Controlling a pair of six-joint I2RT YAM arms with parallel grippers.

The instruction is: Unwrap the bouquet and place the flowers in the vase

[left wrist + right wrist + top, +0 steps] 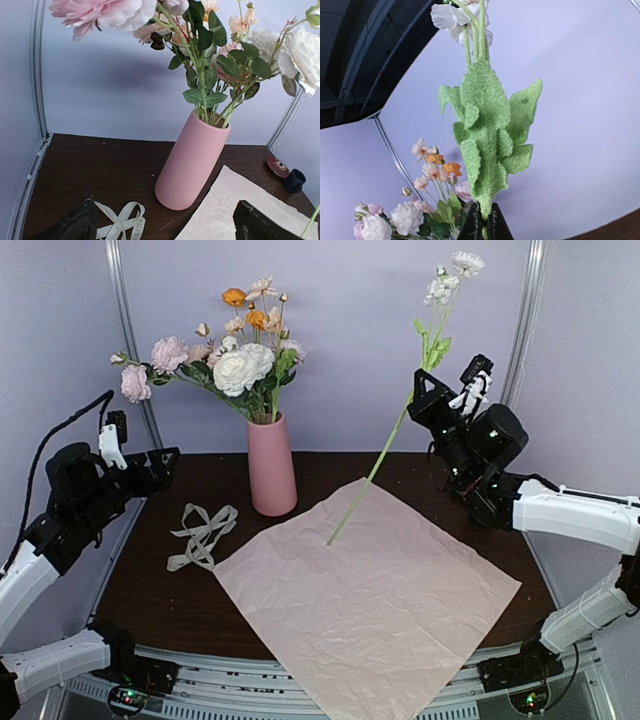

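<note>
- The white flower stem [385, 455] is held aloft on a slant, its foot low over the pink paper sheet [400, 610].
- Other flowers [240, 360] are already stood in the vase [272, 470].
- The right gripper [484, 222] is clamped on the stem just below the leaves.
- The left gripper [162, 227] is spread wide and empty.
- The stem is judged light, thin and springy, so sway is expected at its free end.
- The present mid-stem hold looks sound.

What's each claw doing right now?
Left claw: open, holding nothing.
Right claw: shut on the stem of the white flower.
</note>
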